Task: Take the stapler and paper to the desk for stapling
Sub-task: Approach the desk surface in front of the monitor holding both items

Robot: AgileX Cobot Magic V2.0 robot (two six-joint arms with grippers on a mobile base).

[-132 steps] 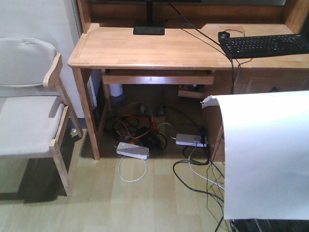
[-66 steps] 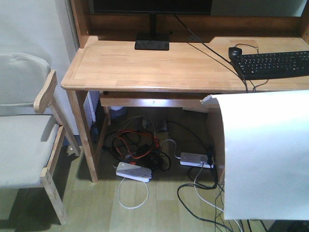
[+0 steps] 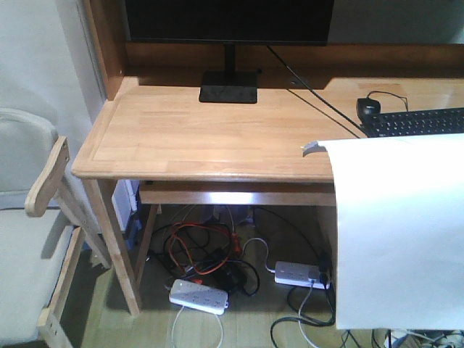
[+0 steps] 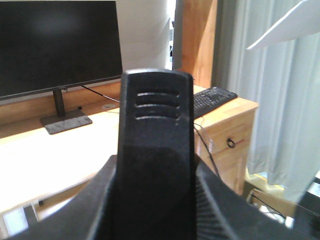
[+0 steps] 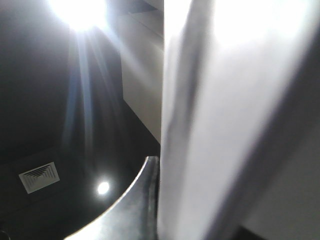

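I'm mid-carry: my L gripper (image 4: pixel 155 202) clamps stapler (image 4: pixel 156 145), R gripper (image 5: pixel 150 215) pinches paper (image 3: pixel 399 232), both aloft short of desk (image 3: pixel 188 138). Next I reach fwd, lay both on top beside keyboard (image 3: pixel 417 122).

The keyboard (image 3: pixel 413 122) and the right side of the desk (image 3: pixel 203 138) are being partly hidden by the paper (image 3: pixel 399 232), itself being cut off at the right edge; the monitor (image 3: pixel 228 20) is being cropped at the top.

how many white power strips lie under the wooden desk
2: left white power strip near the desk leg; right white power strip beside the white paper sheet, which may hide more.
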